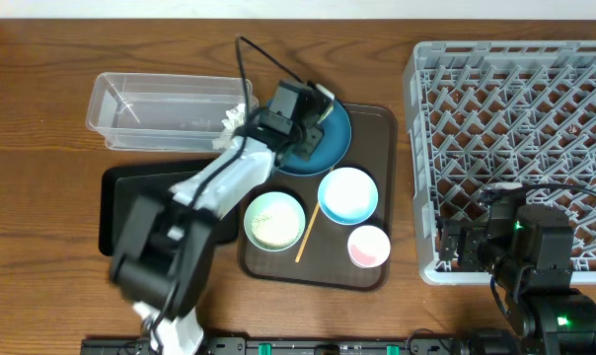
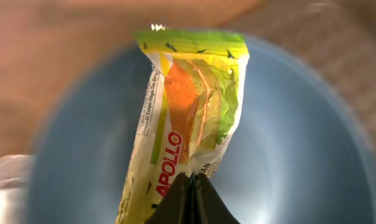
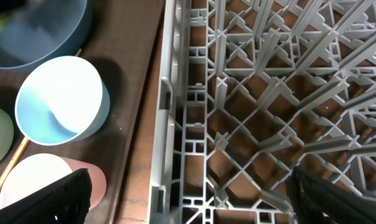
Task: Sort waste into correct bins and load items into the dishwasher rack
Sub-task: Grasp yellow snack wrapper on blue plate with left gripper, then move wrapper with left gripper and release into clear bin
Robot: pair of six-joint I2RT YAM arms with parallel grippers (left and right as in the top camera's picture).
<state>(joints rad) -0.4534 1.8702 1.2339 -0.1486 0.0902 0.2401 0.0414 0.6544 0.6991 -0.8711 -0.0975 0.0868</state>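
- Left tool (image 2: pixel 191 198) is clamped on the wrapper's (image 2: pixel 191 106) end, which sits over the blue dish (image 2: pixel 300 143) on the tray (image 1: pixel 382 133).
- Right tool (image 3: pixel 188 193) has its fingers spread apart above the rack's (image 3: pixel 250 93) edge.

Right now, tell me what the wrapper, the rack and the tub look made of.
The wrapper looks like thin glossy plastic film: printed, creased, shiny. The rack seems matte grey moulded plastic, a rigid lattice. The tub is probably clear plastic; the table shows through it.
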